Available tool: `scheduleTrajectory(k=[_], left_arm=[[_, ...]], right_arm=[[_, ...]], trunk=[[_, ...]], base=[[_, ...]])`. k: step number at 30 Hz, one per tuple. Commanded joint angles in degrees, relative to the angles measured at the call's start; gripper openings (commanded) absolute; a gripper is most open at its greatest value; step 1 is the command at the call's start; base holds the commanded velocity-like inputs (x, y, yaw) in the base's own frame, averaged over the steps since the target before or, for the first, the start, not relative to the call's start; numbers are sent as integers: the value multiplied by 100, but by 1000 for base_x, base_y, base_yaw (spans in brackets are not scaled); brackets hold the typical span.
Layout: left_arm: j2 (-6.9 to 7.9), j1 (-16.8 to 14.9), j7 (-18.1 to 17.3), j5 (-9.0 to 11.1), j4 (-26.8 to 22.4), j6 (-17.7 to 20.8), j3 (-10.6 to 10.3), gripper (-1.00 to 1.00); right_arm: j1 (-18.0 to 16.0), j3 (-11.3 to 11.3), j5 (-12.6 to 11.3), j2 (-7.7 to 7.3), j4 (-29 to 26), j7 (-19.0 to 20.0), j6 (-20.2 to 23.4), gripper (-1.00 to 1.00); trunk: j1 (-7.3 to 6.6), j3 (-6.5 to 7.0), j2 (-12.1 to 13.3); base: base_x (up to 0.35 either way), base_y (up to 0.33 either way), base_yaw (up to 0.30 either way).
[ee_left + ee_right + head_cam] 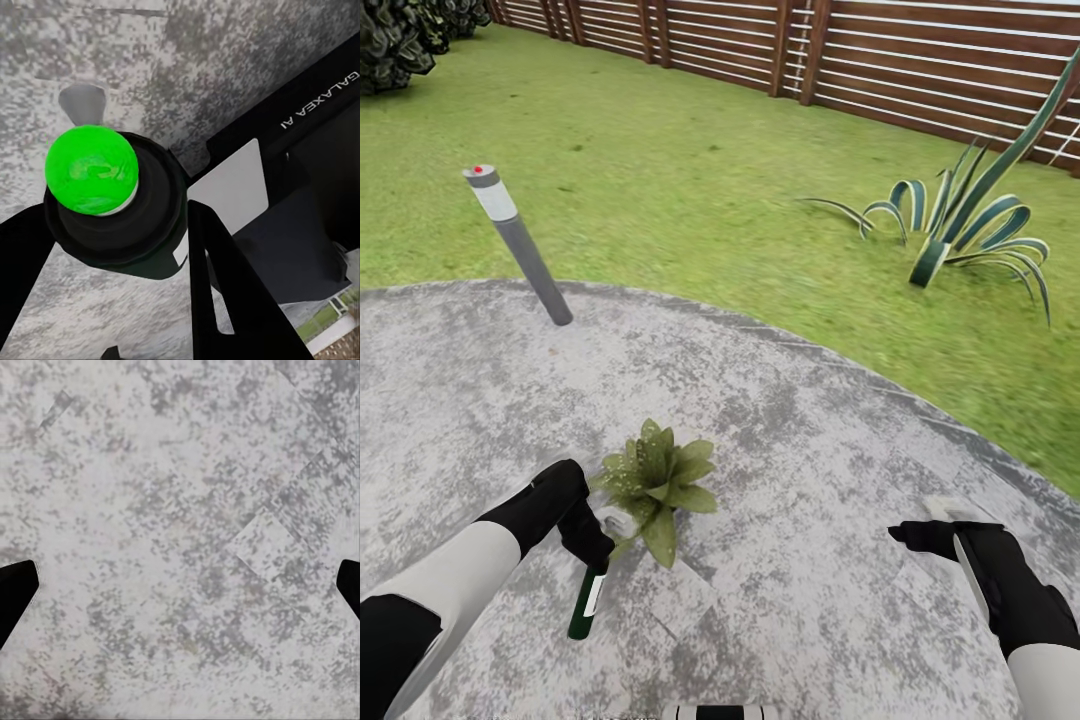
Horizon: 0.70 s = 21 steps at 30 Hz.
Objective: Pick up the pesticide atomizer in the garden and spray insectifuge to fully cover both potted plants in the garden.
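While gripped, atomizer (pixel 586 603) beside plant (pixel 656 480), seemingly.

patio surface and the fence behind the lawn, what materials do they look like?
Patio: looks like stone or concrete, matte, going by the mottled grey speckle with faint slab outlines. Fence: looks like wood, brown horizontal slats on darker posts; being a render, painted metal can't be excluded.
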Motion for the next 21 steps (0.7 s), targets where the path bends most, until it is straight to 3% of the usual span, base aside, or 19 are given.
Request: scheduleTrajectory(k=[1, 5, 10, 21], left_arm=[[3, -3, -59, -50, -11, 39, -15, -100], [3, -4, -59, -51, -11, 39, -15, -100], [3, -5, -59, -50, -11, 43, -15, -100], [3, -7, -57, -49, -11, 45, -17, -100]], right_arm=[[-2, -11, 60, 3, -9, 52, 24, 100], [-2, -11, 60, 0, -9, 52, 23, 100], [-2, -11, 58, 0, -9, 52, 24, 100], [-2, -11, 60, 0, -9, 52, 24, 100]], trunk=[[-1, -8, -2], [-1, -22, -2], [-1, -26, -2], [-1, -26, -2]], base=[[0, 0, 241], [0, 0, 220], [0, -28, 48], [0, -245, 1]])
